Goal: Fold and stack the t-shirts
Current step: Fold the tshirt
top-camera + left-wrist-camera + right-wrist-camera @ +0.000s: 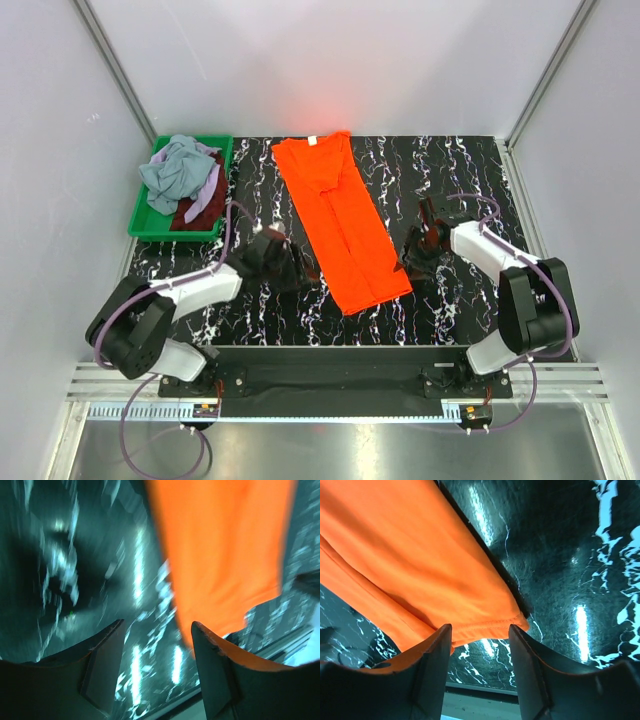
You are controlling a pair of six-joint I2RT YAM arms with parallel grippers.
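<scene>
Bright orange-red cloth t-shirt (340, 225) lies flat on the black, white-veined marbled worktop (450, 180), about mid-table, between the two arms. It is folded lengthwise into a long narrow strip with its sides turned in toward the middle. The strip runs on a diagonal: collar end at the far edge, hem end nearer the arm bases and shifted right. Small white neck label (311, 141) shows at the collar. A fold line runs down the centre of the strip. The cloth is mostly smooth, with a few shallow creases toward the collar end. In the right wrist view the hem corner is squared and its stitched edge is clear.

Left end effector (295, 268) sits just beside the strip's left edge near the hem end. Its fingers (102, 670) are apart with only worktop in the gap; that view is blurred.

Right end effector (415, 255) sits just beside the strip's right edge. Its fingers (434, 670) are apart and grip nothing, with the hem just past the tips.

Green plastic bin (140, 222) stands at the far-left corner of the worktop. It holds an unfolded heap: a crumpled grey-blue t-shirt (175, 172) on top, then a lilac t-shirt (212, 185) and a dark red t-shirt (195, 213) beside it.
</scene>
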